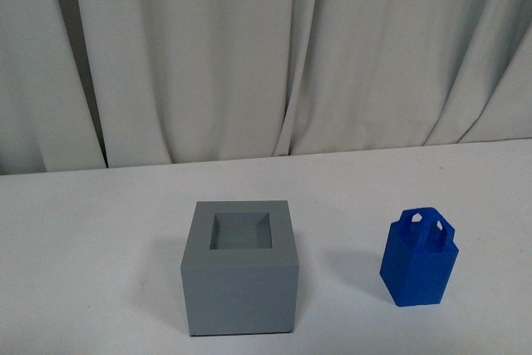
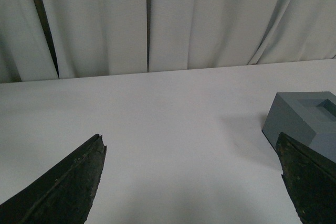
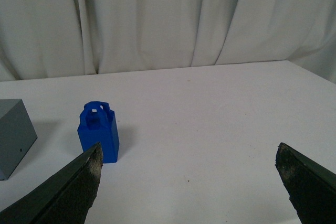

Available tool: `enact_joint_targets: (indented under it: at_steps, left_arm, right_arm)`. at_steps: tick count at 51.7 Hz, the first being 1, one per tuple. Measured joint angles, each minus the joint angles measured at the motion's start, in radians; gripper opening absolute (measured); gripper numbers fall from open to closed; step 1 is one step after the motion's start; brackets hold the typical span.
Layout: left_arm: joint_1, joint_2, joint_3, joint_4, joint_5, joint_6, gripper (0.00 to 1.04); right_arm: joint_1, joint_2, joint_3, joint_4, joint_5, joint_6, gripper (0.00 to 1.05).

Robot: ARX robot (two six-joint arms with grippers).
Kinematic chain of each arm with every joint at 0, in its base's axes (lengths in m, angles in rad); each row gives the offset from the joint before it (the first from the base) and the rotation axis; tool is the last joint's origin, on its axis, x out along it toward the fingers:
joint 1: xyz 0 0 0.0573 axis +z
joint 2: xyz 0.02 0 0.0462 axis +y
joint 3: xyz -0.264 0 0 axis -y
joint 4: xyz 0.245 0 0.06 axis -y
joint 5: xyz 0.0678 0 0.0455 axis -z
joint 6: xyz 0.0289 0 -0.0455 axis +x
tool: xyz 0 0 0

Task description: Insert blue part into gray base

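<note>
Both gaping, empty: left pincer (image 2: 190, 140), right pincer (image 3: 189, 149) | gray base (image 1: 241, 288) cropped in wrist views | blue part (image 1: 418, 270) upright

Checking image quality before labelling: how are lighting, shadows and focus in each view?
Front view: even light, faint soft shadows beside the gray base and blue part. Left wrist view: left end effector dark, underexposed. Right wrist view: right end effector likewise dark; blue part slightly soft.

Blue part (image 1: 420, 263) stands upright, apart from gray base (image 1: 241, 276).
</note>
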Motion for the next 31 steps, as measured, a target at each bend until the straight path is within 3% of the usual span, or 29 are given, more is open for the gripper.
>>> enact_joint_targets:
  at_steps: [6, 9, 11, 14, 15, 17, 22, 31]
  left_arm:
    - [0.000, 0.000, 0.000, 0.000, 0.000, 0.000, 0.99]
    - [0.000, 0.000, 0.000, 0.000, -0.002, 0.000, 0.99]
    - [0.000, 0.000, 0.000, 0.000, 0.000, 0.000, 0.99]
    - [0.000, 0.000, 0.000, 0.000, 0.002, 0.000, 0.99]
    - [0.000, 0.000, 0.000, 0.000, 0.001, 0.000, 0.99]
    - [0.000, 0.000, 0.000, 0.000, 0.000, 0.000, 0.99]
    - [0.000, 0.000, 0.000, 0.000, 0.000, 0.000, 0.99]
    - [0.000, 0.000, 0.000, 0.000, 0.000, 0.000, 0.99]
  right_arm:
    - [0.000, 0.000, 0.000, 0.000, 0.000, 0.000, 0.97]
    - [-0.048, 0.035, 0.023, -0.061, -0.164, -0.042, 0.97]
    - [-0.119, 0.111, 0.053, -0.120, -0.355, -0.091, 0.97]
    - [-0.186, 0.205, 0.076, -0.133, -0.548, -0.156, 0.97]
    - [-0.196, 0.222, 0.077, -0.133, -0.563, -0.160, 0.97]
    - [-0.225, 0.291, 0.089, -0.106, -0.685, -0.194, 0.97]
    - [-0.245, 0.401, 0.132, -0.036, -0.762, -0.219, 0.97]
    - [-0.219, 0.679, 0.299, 0.076, -0.732, -0.297, 0.97]
